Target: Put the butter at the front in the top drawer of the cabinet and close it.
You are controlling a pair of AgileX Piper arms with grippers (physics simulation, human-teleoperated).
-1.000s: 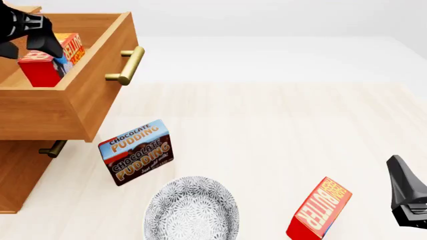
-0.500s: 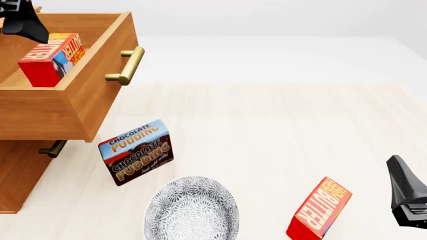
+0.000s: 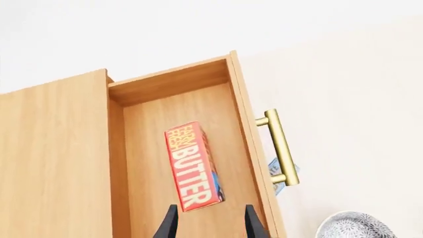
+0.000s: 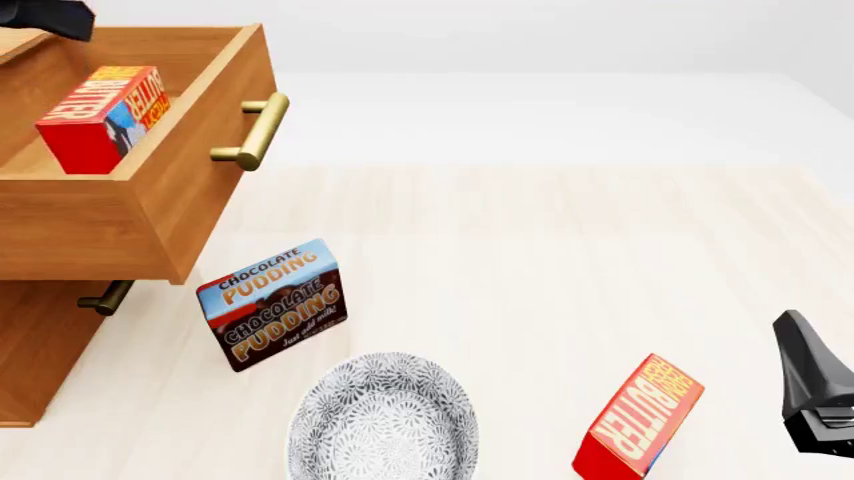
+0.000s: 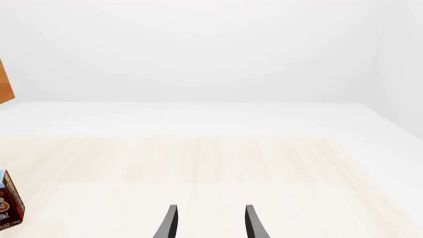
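Note:
One butter box (image 4: 103, 118) lies inside the open top drawer (image 4: 147, 205) of the cabinet (image 4: 30, 350). The left wrist view shows the same butter (image 3: 193, 166) on the drawer floor (image 3: 148, 148), clear of the fingers. My left gripper (image 3: 210, 208) hangs open above it and holds nothing. In the front view only a dark bit of the left gripper (image 4: 47, 14) shows at the top left corner. A second butter box (image 4: 638, 418) stands on the table at the front right. My right gripper (image 4: 814, 392) is just right of it and apart from it, open (image 5: 210, 208) and empty.
A Chocolate Pudding box (image 4: 274, 303) stands in front of the drawer, with a patterned plate (image 4: 384, 420) nearer the front edge. The drawer's brass handle (image 4: 254, 130) sticks out to the right. The lower drawer's handle (image 4: 104, 298) sits beneath the open drawer.
My left gripper has let go of the butter in the drawer and risen up, almost out of the front view. The butter stays where it was set. The right arm has not moved.

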